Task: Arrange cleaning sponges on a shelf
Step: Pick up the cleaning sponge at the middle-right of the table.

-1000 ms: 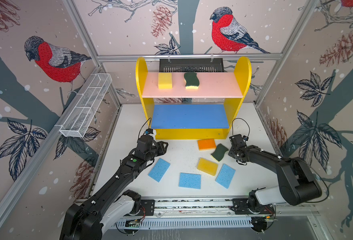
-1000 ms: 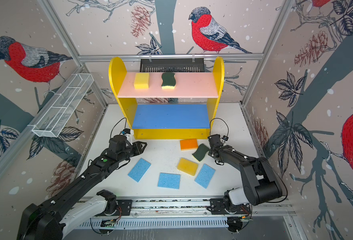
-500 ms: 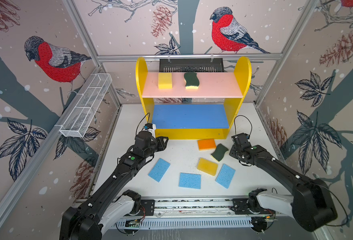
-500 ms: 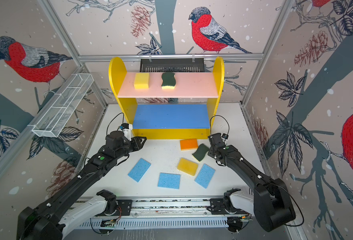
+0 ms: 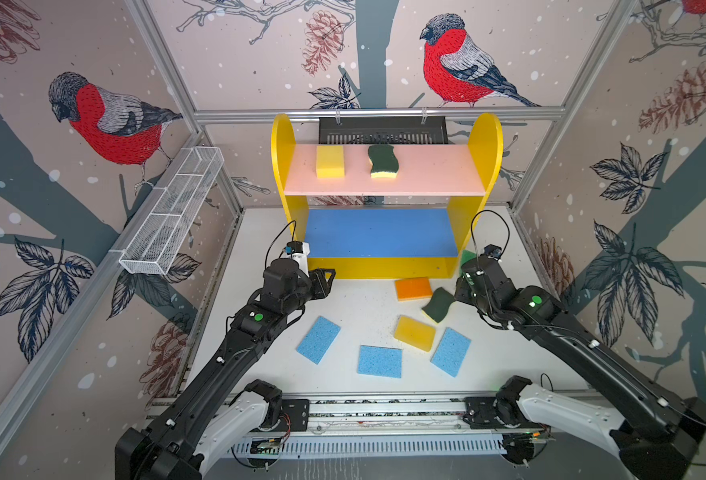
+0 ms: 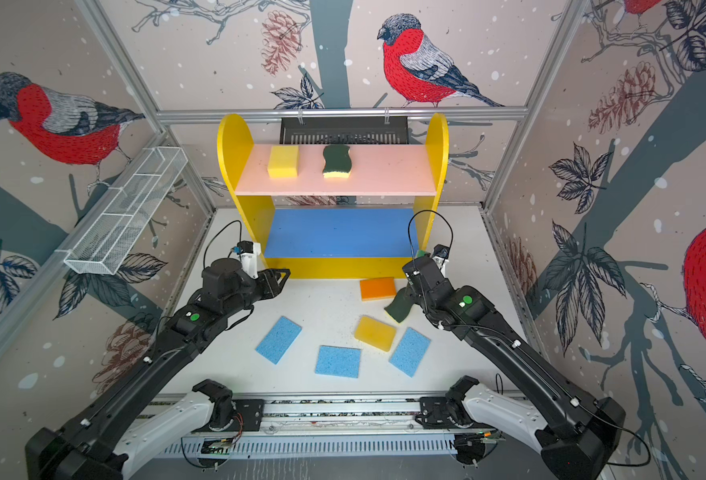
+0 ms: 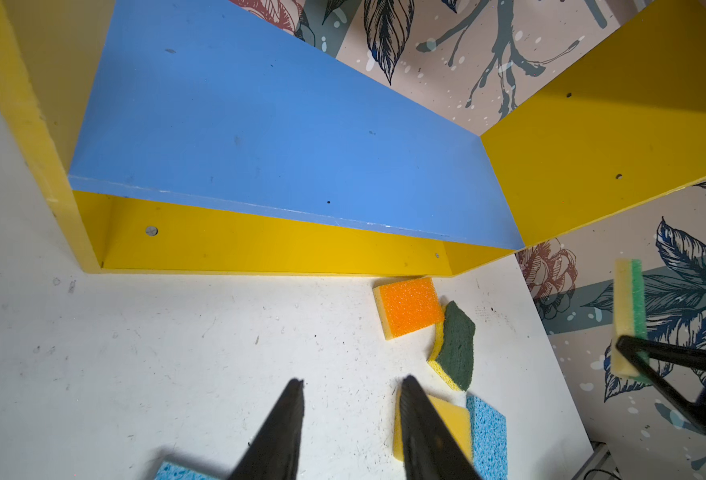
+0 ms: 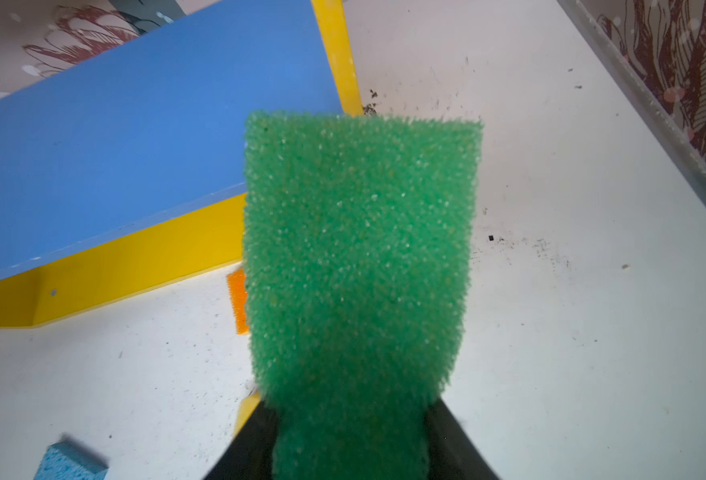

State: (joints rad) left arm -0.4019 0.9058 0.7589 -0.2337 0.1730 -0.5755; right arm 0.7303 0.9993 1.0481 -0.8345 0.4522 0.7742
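The shelf (image 5: 484,137) stands at the back; its pink upper board holds a yellow block sponge (image 5: 330,161) and a wavy dark-green sponge (image 5: 382,161), and its blue middle board (image 5: 380,232) is bare. My right gripper (image 5: 467,266) (image 8: 351,411) is shut on the bright-green-topped sponge (image 8: 359,249) (image 7: 629,316), held off the table by the shelf's right side. My left gripper (image 5: 328,276) (image 7: 351,382) is open and empty near the shelf's left foot. On the table lie an orange-topped sponge (image 5: 413,289), a wavy dark-green one (image 5: 438,304), a yellow block (image 5: 414,332) and three light-blue ones (image 5: 318,339) (image 5: 380,361) (image 5: 451,351).
A white wire-mesh basket (image 5: 172,212) hangs on the left wall. A black slotted tray (image 5: 382,131) hangs behind the shelf. The arms' base rail (image 5: 384,409) runs along the table's front edge.
My right gripper has moved up and toward the shelf's right side, its arm stretching out low. My left gripper has risen a little near the shelf's left foot. The loose sponges have not moved.
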